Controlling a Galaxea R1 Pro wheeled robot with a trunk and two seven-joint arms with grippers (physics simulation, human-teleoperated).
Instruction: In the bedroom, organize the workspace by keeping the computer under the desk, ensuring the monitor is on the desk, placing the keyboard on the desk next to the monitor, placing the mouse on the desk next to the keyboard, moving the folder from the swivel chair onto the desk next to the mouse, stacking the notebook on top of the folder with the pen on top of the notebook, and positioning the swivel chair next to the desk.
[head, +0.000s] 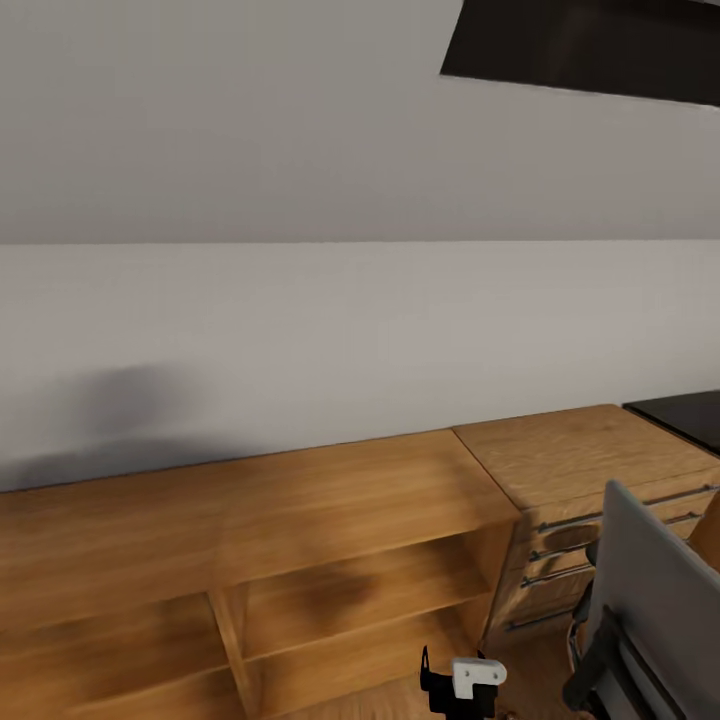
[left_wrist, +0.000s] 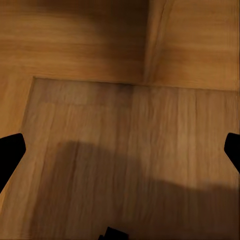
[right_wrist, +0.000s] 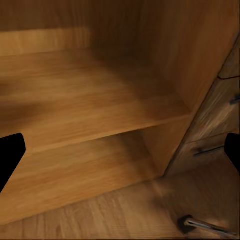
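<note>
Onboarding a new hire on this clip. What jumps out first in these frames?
The low light-wood shelving with open shelves runs along the pale wall across the lower head view. At the lower right, the swivel chair shows its grey back in front of a wood drawer unit with dark bar handles. A black tabletop corner sits at the far right edge, and a dark-framed skylight cuts the sloped ceiling at top right.

No text, label, brand, number or sign is showing legibly anywhere in these views; the wooden shelving (head: 250, 540), the drawer unit (head: 590, 470) and the grey wall (head: 350, 320) are all carrying plain, unmarked surfaces.
</note>
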